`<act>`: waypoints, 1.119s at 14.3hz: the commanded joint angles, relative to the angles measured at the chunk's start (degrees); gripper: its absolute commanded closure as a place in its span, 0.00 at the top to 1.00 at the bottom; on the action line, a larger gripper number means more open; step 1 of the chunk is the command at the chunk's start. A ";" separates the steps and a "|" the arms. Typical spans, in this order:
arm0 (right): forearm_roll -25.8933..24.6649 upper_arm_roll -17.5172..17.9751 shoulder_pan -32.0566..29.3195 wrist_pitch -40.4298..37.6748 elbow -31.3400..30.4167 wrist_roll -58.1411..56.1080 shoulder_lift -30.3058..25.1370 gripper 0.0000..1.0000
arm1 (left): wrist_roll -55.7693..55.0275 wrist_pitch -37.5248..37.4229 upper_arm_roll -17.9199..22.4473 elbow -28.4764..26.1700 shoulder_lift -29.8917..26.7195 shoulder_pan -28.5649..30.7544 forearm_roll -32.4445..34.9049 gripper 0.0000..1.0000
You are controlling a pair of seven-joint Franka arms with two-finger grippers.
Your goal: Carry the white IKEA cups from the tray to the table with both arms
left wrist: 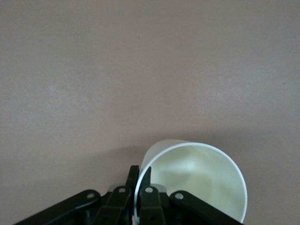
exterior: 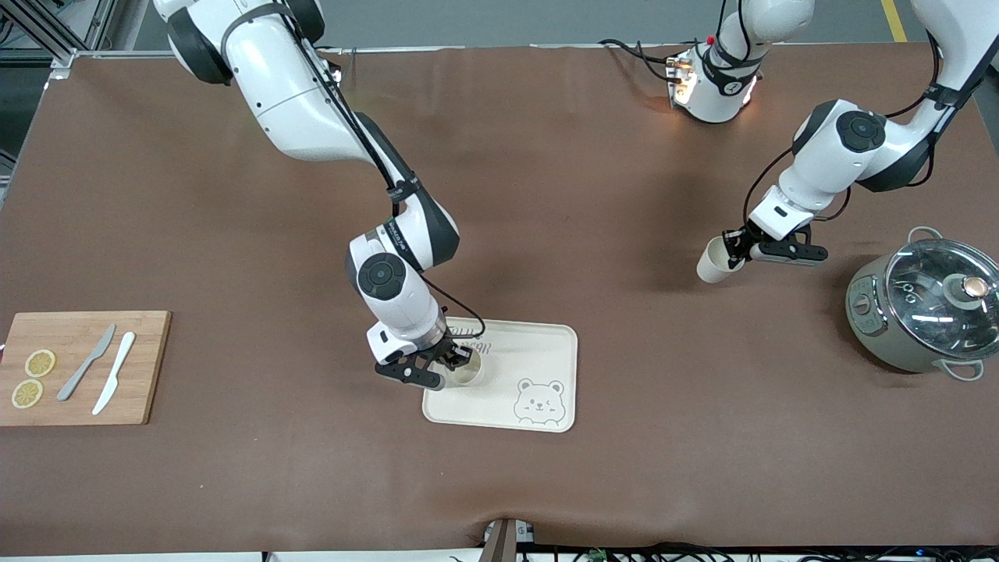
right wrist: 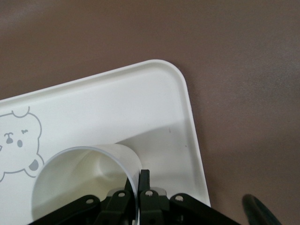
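Note:
My right gripper (exterior: 456, 361) is shut on the rim of one white IKEA cup (exterior: 470, 369), which is on or just above the cream bear tray (exterior: 546, 343) near its corner toward the right arm's end. The right wrist view shows the cup (right wrist: 75, 178) with its wall pinched between the fingers, over the tray (right wrist: 140, 103). My left gripper (exterior: 734, 248) is shut on the rim of the other white IKEA cup (exterior: 714, 261), held tilted over bare table toward the left arm's end. The left wrist view shows that cup (left wrist: 197, 183) over the brown mat.
A grey cooker with a glass lid (exterior: 925, 304) stands toward the left arm's end, beside the left gripper. A wooden board (exterior: 82, 367) with two knives and lemon slices lies at the right arm's end. A bear drawing (exterior: 538, 402) marks the tray's near corner.

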 commanded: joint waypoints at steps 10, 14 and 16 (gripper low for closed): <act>0.52 -0.55 0.48 -1.77 1.05 0.65 -1.25 0.00 | 2.23 0.58 10.29 3.17 1.07 -8.94 1.54 0.00; 0.26 -0.64 0.31 -7.39 1.05 0.56 -3.36 0.00 | 2.06 0.67 14.10 5.19 2.30 -13.10 1.54 0.00; 0.09 -0.73 -0.30 -10.10 1.05 0.21 -5.73 0.00 | 2.14 0.58 14.10 5.55 2.30 -13.28 1.54 0.00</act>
